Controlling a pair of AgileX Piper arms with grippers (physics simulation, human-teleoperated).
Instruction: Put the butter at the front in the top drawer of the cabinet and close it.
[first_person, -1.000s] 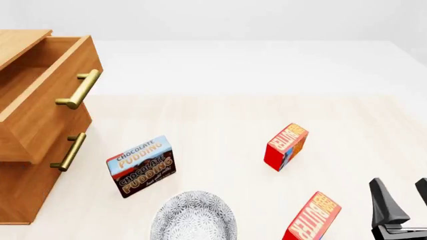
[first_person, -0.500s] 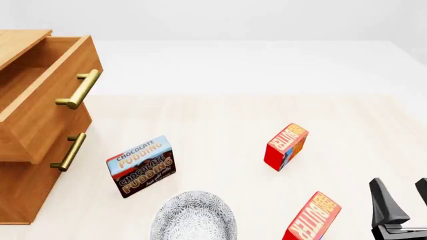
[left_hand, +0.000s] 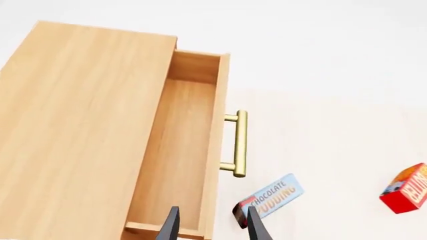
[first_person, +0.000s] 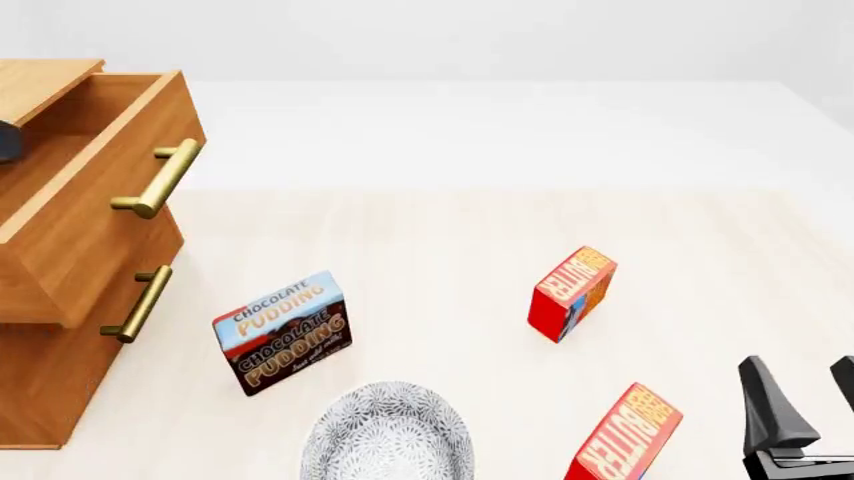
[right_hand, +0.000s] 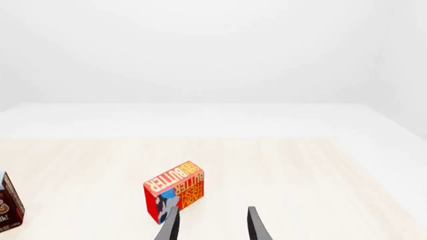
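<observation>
Pale counter (first_person: 441, 240); drawer (first_person: 94, 200) stands open to receive butter (first_person: 625, 438). Right end effector (first_person: 801, 405) spread at the counter's right front, empty; left end effector (left_hand: 209, 225) spread.

A small red-and-orange butter box (first_person: 623, 435) is standing upright at the desk's front; the light-brown wooden cabinet's (first_person: 54, 380) top drawer (first_person: 94, 190) is hanging open.
</observation>
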